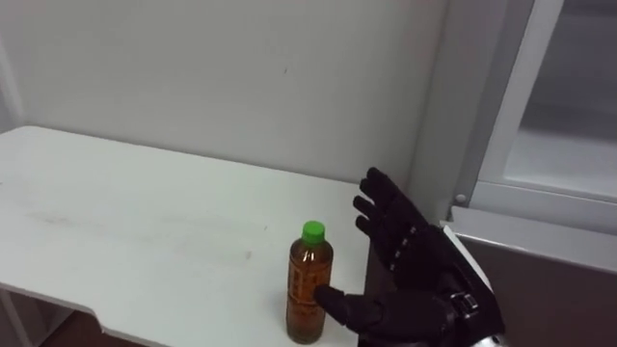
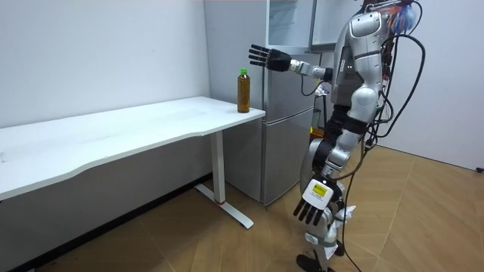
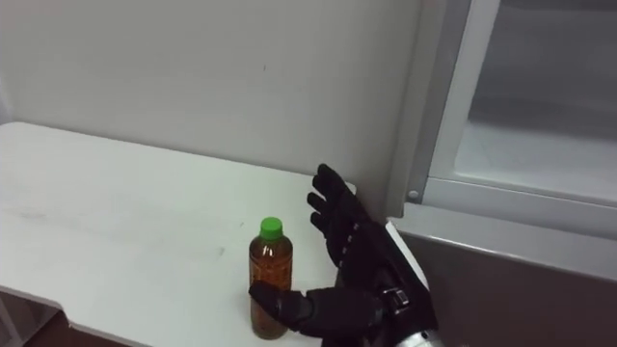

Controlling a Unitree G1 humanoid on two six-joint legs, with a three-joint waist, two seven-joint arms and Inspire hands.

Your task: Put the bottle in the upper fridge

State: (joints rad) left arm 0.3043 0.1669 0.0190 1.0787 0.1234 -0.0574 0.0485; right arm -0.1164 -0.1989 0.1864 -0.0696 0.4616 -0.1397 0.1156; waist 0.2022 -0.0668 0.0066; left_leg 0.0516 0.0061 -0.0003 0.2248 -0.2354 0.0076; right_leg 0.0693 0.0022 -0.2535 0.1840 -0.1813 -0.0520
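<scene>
One hand does the work. The right hand [image 1: 410, 255] is wide open, fingers spread, and holds nothing. Its thumb reaches in front of the low part of the bottle [image 1: 309, 284], and its other fingers stand up just to the right of it. The left hand [image 2: 311, 204] hangs loose and open by the robot's leg.

The bottle stands upright on the white surface [image 1: 145, 222], near the front edge. I think the step is the grab. Slide the hand in until the bottle sits against the palm, then close round its middle, not the green cap [image 1: 312, 230]. A bump could tip it off the edge.

Farther back, the wall [image 1: 241, 77] is well apart. On the right, the upper fridge [image 1: 569, 145] stands open, so lift high over its white frame [image 1: 511, 106].
</scene>
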